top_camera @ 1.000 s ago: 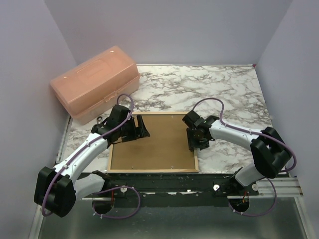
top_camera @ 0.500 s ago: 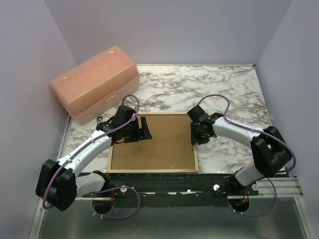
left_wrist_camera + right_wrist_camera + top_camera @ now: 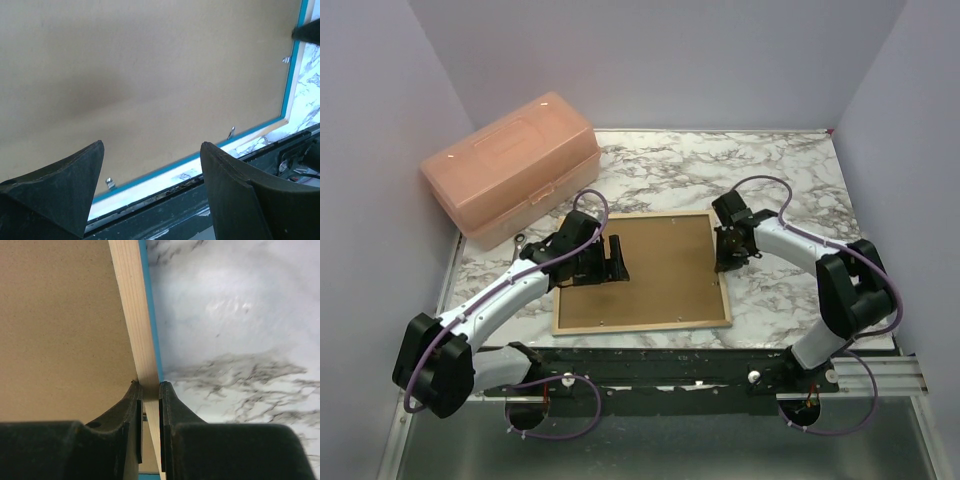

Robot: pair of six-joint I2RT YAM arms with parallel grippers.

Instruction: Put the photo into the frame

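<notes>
On the marble table [image 3: 780,180], toward the near edge: frame [image 3: 640,326] lying reverse-up, pale wood on top, brown backing board [image 3: 655,270] filling it. Right gripper [image 3: 150,390]: nearly closed, pinching frame's right rail, one finger on the board side, the other on the outer blue edge. Left gripper [image 3: 152,147]: wide open, holding nothing, hanging over board's left part; contact with board hard to judge. Photo: not made out in any view, cannot tell if under the board. Frame's blue face hidden, only a thin blue strip along edges in wrist views. Small metal tabs [image 3: 231,132] by inner edge, blurred. Frame flat or raised at right rail: cannot tell. Pink plastic box [image 3: 510,165] at far left, close to frame's far left corner.
</notes>
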